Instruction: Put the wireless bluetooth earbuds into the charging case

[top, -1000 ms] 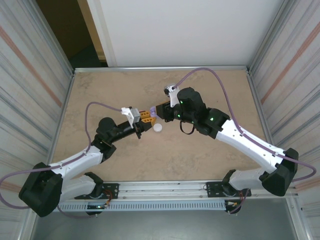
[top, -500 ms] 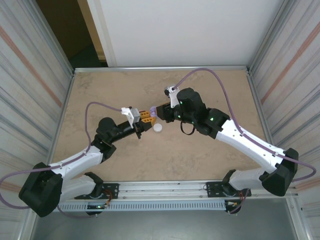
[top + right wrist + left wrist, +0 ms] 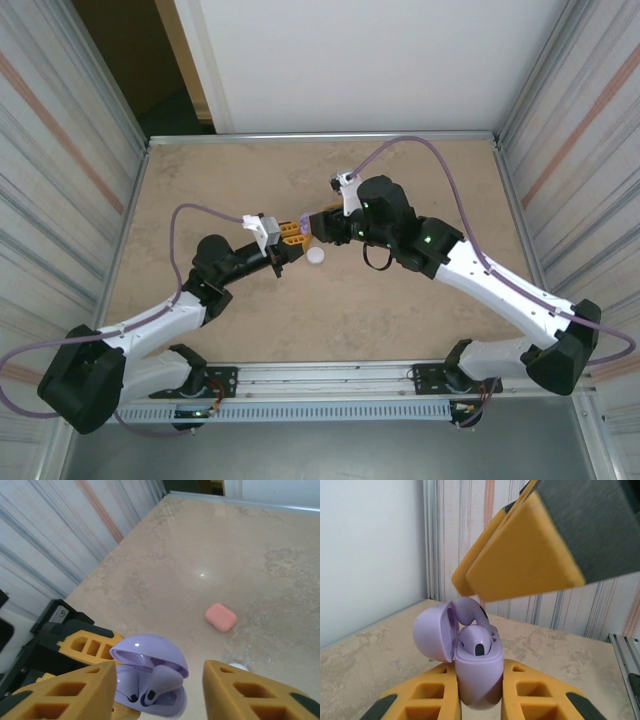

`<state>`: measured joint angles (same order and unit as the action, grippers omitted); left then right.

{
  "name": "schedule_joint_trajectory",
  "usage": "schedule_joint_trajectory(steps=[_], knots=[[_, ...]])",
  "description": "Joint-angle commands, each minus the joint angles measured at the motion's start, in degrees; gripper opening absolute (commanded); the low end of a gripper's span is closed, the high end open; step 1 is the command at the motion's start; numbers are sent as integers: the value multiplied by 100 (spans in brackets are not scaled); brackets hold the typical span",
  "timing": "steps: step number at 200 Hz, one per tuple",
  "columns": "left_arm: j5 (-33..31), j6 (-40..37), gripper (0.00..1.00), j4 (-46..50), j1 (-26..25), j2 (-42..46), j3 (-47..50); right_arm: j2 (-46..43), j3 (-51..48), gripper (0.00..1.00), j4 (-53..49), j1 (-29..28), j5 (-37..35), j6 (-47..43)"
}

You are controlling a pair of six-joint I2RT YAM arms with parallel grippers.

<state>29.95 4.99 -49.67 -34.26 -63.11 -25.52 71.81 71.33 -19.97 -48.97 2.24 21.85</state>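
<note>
- Left end effector: clenched on the purple charging case, which it holds upright above the table with the lid hinged open.
- Right end effector: jaws parted on either side of the case, grasping nothing.
- Purple earbuds: one sits down in its well. The other leans against the lid and, we judge, is not fully seated.
- Coral case: closed, lying apart on the table, contents hidden.
- White rounded item: on the table just below both end effectors.
- Remaining, in our judgement: press the leaning bud home and shut the lid.
</note>
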Motion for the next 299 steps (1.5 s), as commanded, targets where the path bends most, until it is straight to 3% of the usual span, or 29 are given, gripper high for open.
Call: schedule_joint_trajectory(steps=[1, 22, 48, 73, 100, 299], knots=[[17, 56, 0, -419, -38, 95, -77, -358, 43, 55, -9, 157, 258, -78], [37, 34, 0, -712, -39, 116, 3, -609, -175, 63, 132, 475, 736, 54], [99, 5, 0, -1104, -37, 145, 89, -841, -549, 71, 562, 1144, 1959, 590], [152, -188, 0, -1428, -89, 138, 134, -827, -717, 73, 976, 1584, 2987, 1138], [150, -364, 0, -1650, -151, 112, 123, -701, -673, 73, 1221, 1634, 3464, 1340], [196, -550, 0, -1714, -221, 88, -25, -132, -286, 72, 996, 1421, 3444, 1341]])
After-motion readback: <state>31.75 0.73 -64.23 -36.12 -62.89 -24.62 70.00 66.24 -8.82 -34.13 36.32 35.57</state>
